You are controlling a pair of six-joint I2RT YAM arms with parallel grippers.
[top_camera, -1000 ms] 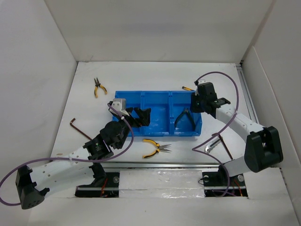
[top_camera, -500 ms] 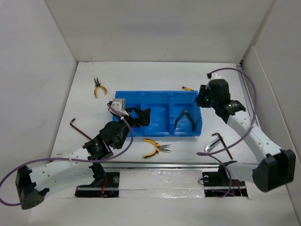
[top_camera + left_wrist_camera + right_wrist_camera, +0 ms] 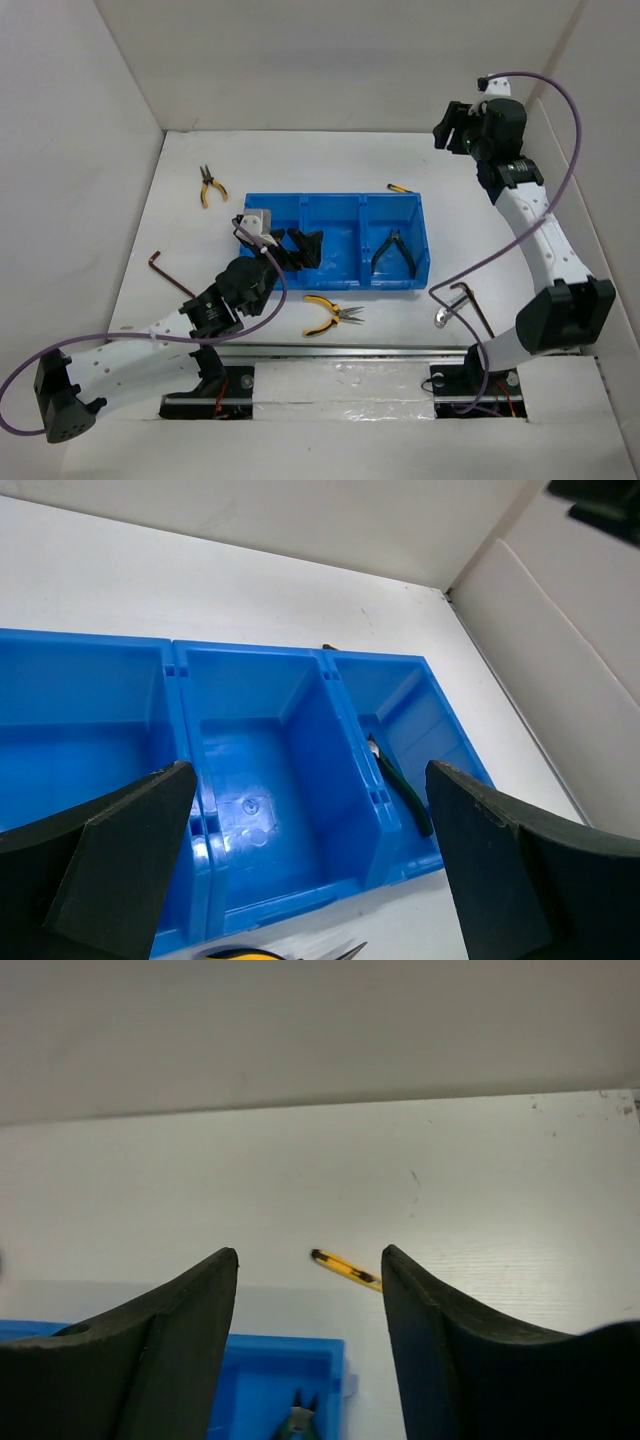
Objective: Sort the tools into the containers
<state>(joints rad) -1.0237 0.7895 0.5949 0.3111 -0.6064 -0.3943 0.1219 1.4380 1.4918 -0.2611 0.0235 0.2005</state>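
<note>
Yellow-handled pliers (image 3: 206, 186) lie far left on the white surface (image 3: 300, 160). Left pincer (image 3: 300, 247), spread and empty, hovers over the left compartment of the blue tray (image 3: 330, 197). Green-handled pliers (image 3: 393, 252) lie in its right compartment. Yellow-and-black stick (image 3: 398, 188) lies just behind the tray. Right pincer (image 3: 455, 128), spread and empty, hangs raised at far right.

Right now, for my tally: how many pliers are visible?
3: green pair in tray's right compartment, yellow pair before the tray, yellow pair far left. More may be hidden.
</note>
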